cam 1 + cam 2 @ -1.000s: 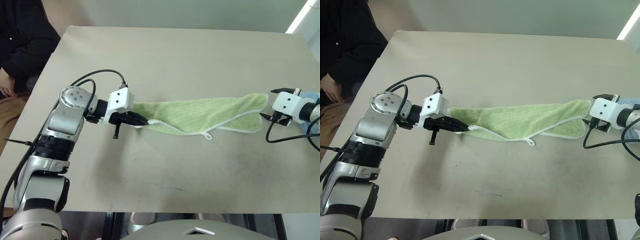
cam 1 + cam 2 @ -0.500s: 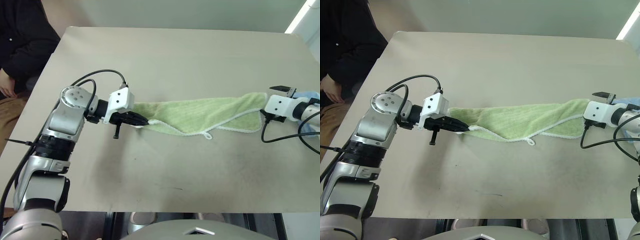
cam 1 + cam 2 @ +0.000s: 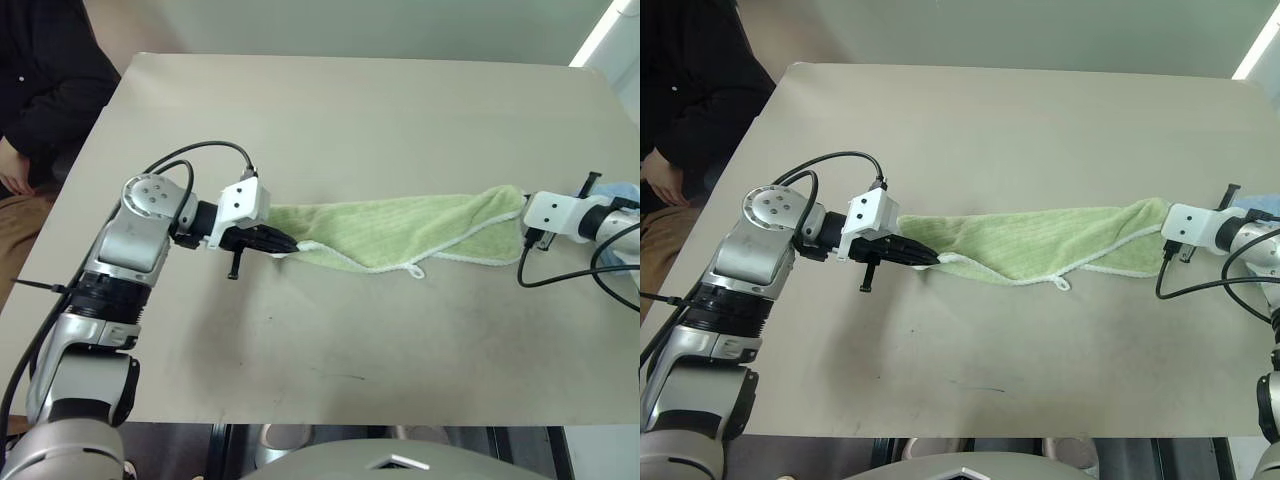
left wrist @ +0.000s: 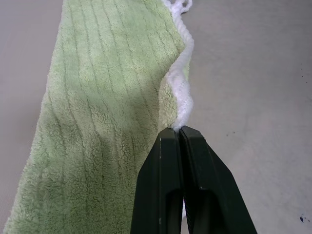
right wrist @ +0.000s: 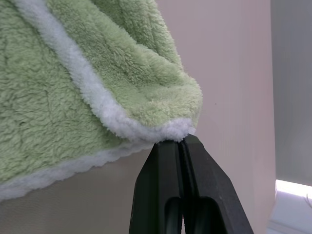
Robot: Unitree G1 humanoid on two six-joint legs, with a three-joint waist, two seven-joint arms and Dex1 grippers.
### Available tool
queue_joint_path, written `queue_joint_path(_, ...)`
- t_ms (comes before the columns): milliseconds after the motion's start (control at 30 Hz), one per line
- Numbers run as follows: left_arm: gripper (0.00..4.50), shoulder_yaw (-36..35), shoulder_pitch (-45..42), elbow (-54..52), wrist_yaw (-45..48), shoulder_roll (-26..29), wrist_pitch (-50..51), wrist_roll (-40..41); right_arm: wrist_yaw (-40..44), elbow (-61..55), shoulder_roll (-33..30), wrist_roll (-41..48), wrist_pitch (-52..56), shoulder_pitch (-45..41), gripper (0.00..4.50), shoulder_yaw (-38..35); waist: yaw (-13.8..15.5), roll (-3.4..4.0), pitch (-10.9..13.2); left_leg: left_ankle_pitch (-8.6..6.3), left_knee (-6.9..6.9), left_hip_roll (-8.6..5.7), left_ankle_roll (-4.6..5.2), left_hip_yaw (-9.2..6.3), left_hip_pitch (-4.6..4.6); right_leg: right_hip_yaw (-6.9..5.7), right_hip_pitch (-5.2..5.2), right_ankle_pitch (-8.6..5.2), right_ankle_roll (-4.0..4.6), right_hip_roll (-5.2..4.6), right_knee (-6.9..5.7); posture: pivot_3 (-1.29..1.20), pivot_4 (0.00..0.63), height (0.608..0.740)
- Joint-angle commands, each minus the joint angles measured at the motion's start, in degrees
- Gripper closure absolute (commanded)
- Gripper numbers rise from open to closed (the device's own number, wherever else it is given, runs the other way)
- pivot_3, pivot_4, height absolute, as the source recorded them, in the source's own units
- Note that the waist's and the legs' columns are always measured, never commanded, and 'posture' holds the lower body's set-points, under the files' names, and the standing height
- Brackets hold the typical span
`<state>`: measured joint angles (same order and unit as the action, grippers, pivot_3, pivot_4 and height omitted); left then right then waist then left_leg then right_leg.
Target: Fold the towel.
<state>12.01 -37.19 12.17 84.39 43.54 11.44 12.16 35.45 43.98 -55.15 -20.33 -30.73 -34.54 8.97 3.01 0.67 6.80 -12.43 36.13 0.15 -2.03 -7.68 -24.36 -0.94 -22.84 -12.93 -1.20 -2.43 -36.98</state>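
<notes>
The light green towel [image 3: 400,228] lies stretched in a long band across the middle of the table, its white loop tag [image 3: 416,271] on the near edge. My left gripper [image 3: 285,243] is shut on the towel's left end; in the left wrist view the black fingers [image 4: 165,185] pinch the white edging [image 4: 181,92]. My right gripper [image 3: 1164,226] is shut on the towel's right corner, and in the right wrist view the closed fingertips [image 5: 165,161] clamp the white-trimmed corner [image 5: 176,127]. Between the two grippers the cloth sags onto the table.
The beige table [image 3: 350,120] has open surface behind and in front of the towel. A light blue cloth [image 3: 622,190] lies at the right edge beside my right arm. A person in dark clothes [image 3: 40,80] sits at the far left corner.
My right gripper went from open to shut on the towel's right corner, edging slightly in toward the cloth. The left gripper kept its hold and stayed put.
</notes>
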Motion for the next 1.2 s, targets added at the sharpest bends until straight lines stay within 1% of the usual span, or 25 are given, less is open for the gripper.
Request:
queue_joint_path(33, 4.50, -1.53, 0.24, -1.70, -0.35, 0.12, 0.17, 1.06, -0.07, -1.94, -1.02, 1.62, -0.55, 0.18, 4.47, -1.67, -0.01, 0.00, 0.00, 0.00, 0.00, 0.00, 0.00, 0.00, 0.00, 0.00, 0.00, 0.00, 0.00, 0.00, 0.00, 0.00, 0.150, 0.740)
queue_joint_path(233, 4.50, -2.88, 0.01, -0.25, -2.33, -0.21, -0.82, 1.10, -0.13, -4.24, -1.17, 3.54, -0.17, 1.68, 4.47, -3.18, 0.01, 0.00, 0.00, 0.00, 0.00, 0.00, 0.00, 0.01, -0.01, 0.01, 0.00, 0.00, 0.00, 0.00, 0.00, 0.00, 0.150, 0.740)
queue_joint_path(400, 4.50, -11.29, -6.65, 5.80, -9.20, -3.33, 2.92, 6.50, 2.35, -6.81, -1.45, 10.47, 4.10, 1.40, 4.47, -7.97, 0.03, -0.01, 0.02, 0.04, 0.00, 0.00, -0.06, 0.03, -0.01, 0.01, -0.01, 0.00, 0.00, 0.00, -0.03, 0.00, 0.150, 0.740)
queue_joint_path(500, 4.50, -14.95, -9.96, 7.37, -11.42, -3.74, 6.46, 9.33, 4.71, -7.74, -2.13, 13.47, 6.65, 1.43, 4.47, -10.11, 0.07, -0.02, 0.02, 0.18, 0.00, 0.00, -0.30, 0.06, -0.03, 0.01, 0.00, 0.00, 0.00, 0.00, -0.02, 0.00, 0.150, 0.740)
queue_joint_path(633, 4.50, -13.46, -8.82, 6.68, -10.72, -3.14, 5.50, 7.63, 5.25, -8.29, -2.17, 12.00, 6.15, 2.99, 4.47, -8.99, 0.00, 0.01, 0.01, 0.16, -0.06, 0.00, -0.44, 0.21, 0.07, 0.21, 0.03, -0.01, -0.03, 0.01, 0.04, 0.00, 0.150, 0.740)
queue_joint_path(833, 4.50, -11.59, -6.58, 4.35, -10.84, -3.57, 4.87, 6.82, 5.93, -9.65, -1.47, 10.47, 5.52, 4.75, 4.47, -7.21, 0.00, -0.03, 0.03, 0.05, -0.04, 0.00, -0.29, 0.36, 0.07, 0.42, 0.00, -0.03, -0.07, 0.02, 0.06, 0.00, 0.150, 0.740)
queue_joint_path(867, 4.50, -11.43, -6.46, 4.26, -10.83, -3.54, 4.79, 6.70, 6.07, -9.76, -1.41, 10.32, 5.46, 5.00, 4.11, -7.05, -0.01, -0.04, 0.03, 0.04, -0.03, 0.00, -0.27, 0.38, 0.07, 0.44, 0.00, -0.03, -0.08, 0.02, 0.06, 0.00, 0.150, 0.740)
queue_joint_path(900, 4.50, -11.24, -6.21, 4.04, -10.73, -3.45, 4.75, 6.53, 5.92, -9.89, -1.42, 9.64, 4.85, 5.57, 3.93, -6.56, -0.02, -0.05, 0.04, 0.03, -0.03, 0.00, -0.25, 0.39, 0.08, 0.46, 0.00, -0.03, -0.08, 0.02, 0.06, 0.00, 0.150, 0.740)
queue_joint_path(933, 4.50, -11.15, -6.03, 3.90, -10.65, -3.40, 4.74, 6.41, 5.76, -9.99, -1.45, 9.16, 4.43, 5.95, 3.64, -6.21, -0.02, -0.05, 0.04, 0.03, -0.03, 0.00, -0.25, 0.41, 0.11, 0.49, 0.00, -0.03, -0.08, 0.03, 0.06, 0.00, 0.150, 0.740)
queue_joint_path(1000, 4.50, -11.20, -5.71, 3.48, -10.64, -3.41, 4.93, 6.39, 4.70, -10.17, -1.59, 7.58, 3.02, 6.90, 2.93, -5.32, 0.00, -0.04, 0.04, 0.01, -0.03, 0.00, -0.22, 0.42, 0.13, 0.52, 0.00, -0.04, -0.09, 0.03, 0.07, 0.00, 0.150, 0.740)
queue_joint_path(1033, 4.50, -11.21, -5.66, 3.37, -10.65, -3.46, 5.03, 6.42, 4.15, -10.13, -1.57, 6.95, 2.51, 7.11, 2.70, -5.05, 0.00, -0.05, 0.04, 0.00, -0.03, 0.00, -0.20, 0.44, 0.16, 0.55, 0.00, -0.04, -0.09, 0.03, 0.07, 0.00, 0.150, 0.740)
queue_joint_path(1100, 4.50, -11.12, -5.28, 2.63, -10.57, -3.49, 5.42, 6.60, 2.80, -9.95, -1.52, 5.62, 1.11, 7.37, 2.00, -4.66, -0.10, -0.04, 0.04, -0.04, -0.03, 0.00, -0.14, 0.52, 0.21, 0.64, 0.00, -0.04, -0.09, 0.03, 0.06, 0.00, 0.150, 0.740)
queue_joint_path(1200, 4.50, -10.91, -4.66, 1.87, -10.42, -3.45, 5.71, 6.65, 1.24, -9.50, -1.34, 4.59, -0.38, 7.18, 2.00, -4.38, -0.22, -0.05, 0.05, -0.09, -0.02, 0.00, -0.05, 0.60, 0.28, 0.72, 0.00, -0.04, -0.10, 0.03, 0.03, 0.00, 0.150, 0.740)
